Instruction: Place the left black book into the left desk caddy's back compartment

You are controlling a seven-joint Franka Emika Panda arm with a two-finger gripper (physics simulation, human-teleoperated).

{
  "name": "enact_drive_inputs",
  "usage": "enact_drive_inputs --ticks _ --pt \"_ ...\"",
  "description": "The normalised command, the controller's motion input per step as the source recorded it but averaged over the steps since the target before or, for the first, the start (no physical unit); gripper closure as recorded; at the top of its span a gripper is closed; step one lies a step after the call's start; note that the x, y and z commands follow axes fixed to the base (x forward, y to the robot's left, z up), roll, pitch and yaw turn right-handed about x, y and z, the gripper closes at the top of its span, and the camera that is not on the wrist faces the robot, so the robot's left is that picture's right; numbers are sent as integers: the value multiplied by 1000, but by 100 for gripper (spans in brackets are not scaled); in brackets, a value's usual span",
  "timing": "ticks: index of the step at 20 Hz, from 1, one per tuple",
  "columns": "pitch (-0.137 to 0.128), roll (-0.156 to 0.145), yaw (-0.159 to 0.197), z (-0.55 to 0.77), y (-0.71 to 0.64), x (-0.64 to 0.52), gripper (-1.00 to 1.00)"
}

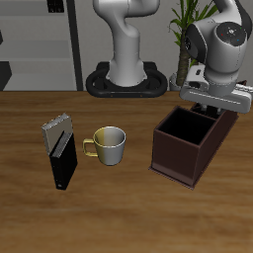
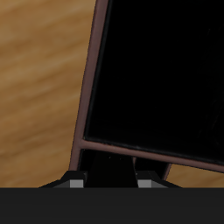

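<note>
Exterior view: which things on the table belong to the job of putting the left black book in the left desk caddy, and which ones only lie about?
For the job:
left black book
left desk caddy
hand, above the caddy

Lying about:
mug
speckled-top black book

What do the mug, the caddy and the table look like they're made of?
The mug looks like glazed ceramic: pale, glossy body with a yellowish handle. The left desk caddy looks like dark brown wood or matte plastic; its flat, even walls leave that open, and its inside is black. The table looks like wood, with brown grain streaks and a dull finish. These are renders, so this is a guess.
</note>
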Motion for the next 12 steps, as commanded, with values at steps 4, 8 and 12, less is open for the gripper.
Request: enact_drive_inputs --ticks 4,8,12 --pt "23 4 -7 -126 9 69 100" --pt "10 46 -11 -54 -32 55 -100" --pt "1 -17 -20 34 -79 17 -100"
